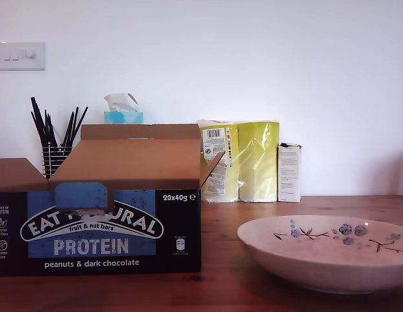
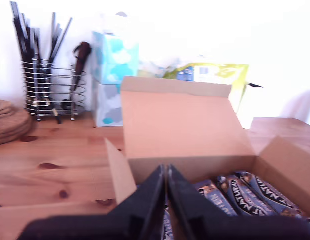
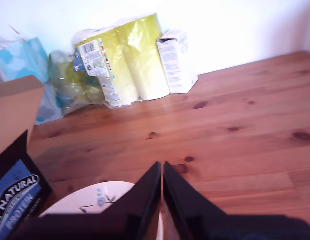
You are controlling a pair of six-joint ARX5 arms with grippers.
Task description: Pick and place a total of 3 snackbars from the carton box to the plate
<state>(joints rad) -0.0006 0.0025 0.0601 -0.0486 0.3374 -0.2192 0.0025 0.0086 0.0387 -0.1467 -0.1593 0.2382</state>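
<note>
Our first tool (image 2: 166, 172) hangs pressed together over the big black-and-blue carton box (image 1: 97, 227), where shiny blue snackbars (image 2: 245, 192) wait; our second tool (image 3: 162, 170), pressed together too, waits above the empty flowered plate (image 1: 305, 257) on the wooden desk (image 1: 221, 286)

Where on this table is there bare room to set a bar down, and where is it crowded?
The plate is bare inside. Bare wood lies between the plate and the yellow pack with the white carton. It is crowded along the wall in the exterior view, and inside the carton box, where snackbars lie side by side.
</note>
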